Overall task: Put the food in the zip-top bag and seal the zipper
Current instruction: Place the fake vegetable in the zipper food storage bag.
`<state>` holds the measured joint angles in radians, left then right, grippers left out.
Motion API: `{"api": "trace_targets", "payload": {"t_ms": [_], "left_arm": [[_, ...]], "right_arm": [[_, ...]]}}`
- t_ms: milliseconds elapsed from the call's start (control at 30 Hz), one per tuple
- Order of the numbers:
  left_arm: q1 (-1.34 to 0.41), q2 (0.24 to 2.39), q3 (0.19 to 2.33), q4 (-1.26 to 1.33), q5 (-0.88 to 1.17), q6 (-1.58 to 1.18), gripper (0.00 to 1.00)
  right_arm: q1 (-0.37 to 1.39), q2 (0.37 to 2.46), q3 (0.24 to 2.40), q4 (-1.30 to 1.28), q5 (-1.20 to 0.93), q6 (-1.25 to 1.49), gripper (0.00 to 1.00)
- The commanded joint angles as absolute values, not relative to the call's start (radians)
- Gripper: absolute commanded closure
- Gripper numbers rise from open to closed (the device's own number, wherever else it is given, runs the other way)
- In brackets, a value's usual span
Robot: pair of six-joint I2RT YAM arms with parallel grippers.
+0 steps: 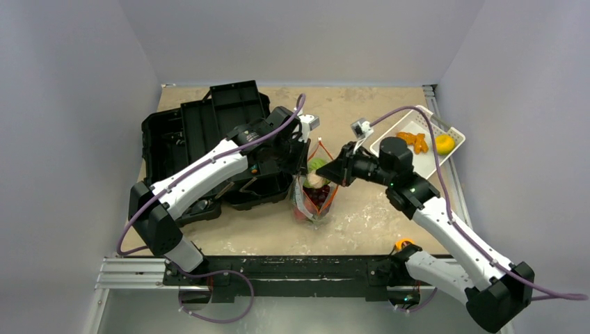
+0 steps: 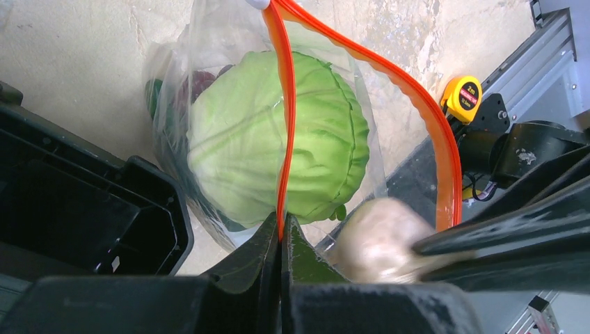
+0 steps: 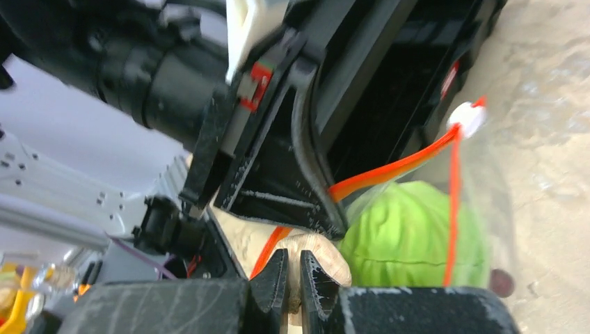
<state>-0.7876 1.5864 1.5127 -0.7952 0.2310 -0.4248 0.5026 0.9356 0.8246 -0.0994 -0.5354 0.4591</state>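
The clear zip-top bag (image 1: pixel 314 202) stands mouth-up at the table's middle, beside the black toolbox. The pale green cabbage (image 2: pixel 278 136) fills it, with dark purple-red food (image 1: pixel 319 198) lower down. My left gripper (image 2: pixel 282 233) is shut on one side of the orange-red zipper strip (image 2: pixel 286 104) and holds the mouth open. My right gripper (image 3: pixel 294 261) is shut on the white radish (image 3: pixel 323 252) at the bag's mouth, next to the cabbage (image 3: pixel 410 236). The radish also shows blurred in the left wrist view (image 2: pixel 379 240). A yellow lemon (image 1: pixel 444 144) lies in the white basket.
The open black toolbox (image 1: pixel 209 139) lies left of the bag, close to the left arm. The white slotted basket (image 1: pixel 456 130) with orange pieces (image 1: pixel 414 141) sits at the back right. A yellow tape measure (image 2: pixel 463 97) lies near the right arm's base (image 1: pixel 403 244).
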Motion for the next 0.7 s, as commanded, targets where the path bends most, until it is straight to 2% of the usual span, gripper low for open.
{"api": "trace_targets", "payload": {"t_ms": [0,267,400,667], "left_arm": [[-0.784,1.573,1.550,-0.790,0.226,-0.405,1.00],[-0.784,1.569,1.552,-0.790,0.230,-0.406,1.00],[-0.785,1.565,1.551,-0.789,0.237,-0.408,1.00],[-0.784,1.565,1.551,-0.788,0.242,-0.408,1.00]], "right_arm": [[0.586,0.986,0.874,-0.194,-0.465,0.349,1.00],[0.694,1.086,0.915,-0.280,-0.294,0.272,0.98],[0.708,1.096,0.913,-0.265,-0.273,0.272,0.85],[0.729,1.104,0.921,-0.262,-0.257,0.268,0.67]]}}
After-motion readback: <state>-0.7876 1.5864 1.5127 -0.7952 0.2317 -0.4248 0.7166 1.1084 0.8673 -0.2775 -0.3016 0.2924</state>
